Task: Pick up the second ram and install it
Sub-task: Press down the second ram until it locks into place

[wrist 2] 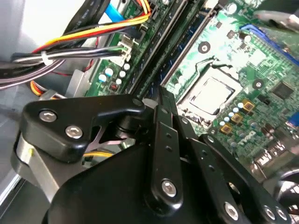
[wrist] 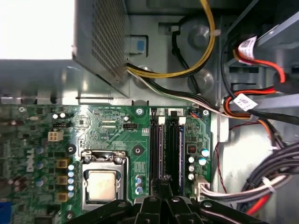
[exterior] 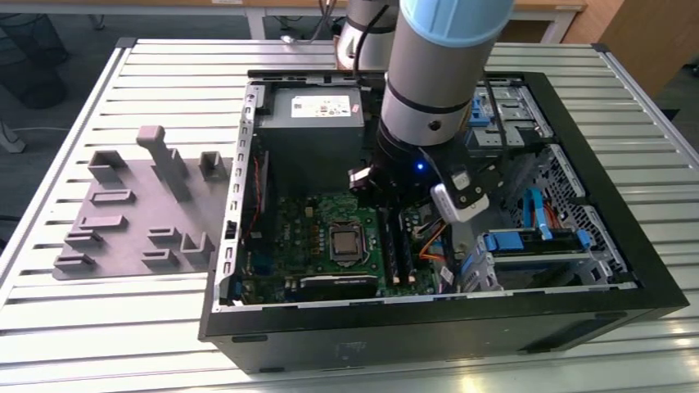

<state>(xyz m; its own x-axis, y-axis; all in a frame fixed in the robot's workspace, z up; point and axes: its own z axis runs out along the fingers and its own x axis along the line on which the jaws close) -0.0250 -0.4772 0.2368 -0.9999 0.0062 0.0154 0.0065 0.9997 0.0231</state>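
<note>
Several memory slots [wrist: 168, 144] sit under my gripper [wrist: 163, 184] (fingers together, clamped on nothing I can see); pressing askew could crack the motherboard [wrist: 107, 126].

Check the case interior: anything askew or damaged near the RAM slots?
Nothing stands out. The end effector sits low over the RAM slots beside the CPU socket on the motherboard. The cables hang in loose bundles off to the side of the slots.
</note>
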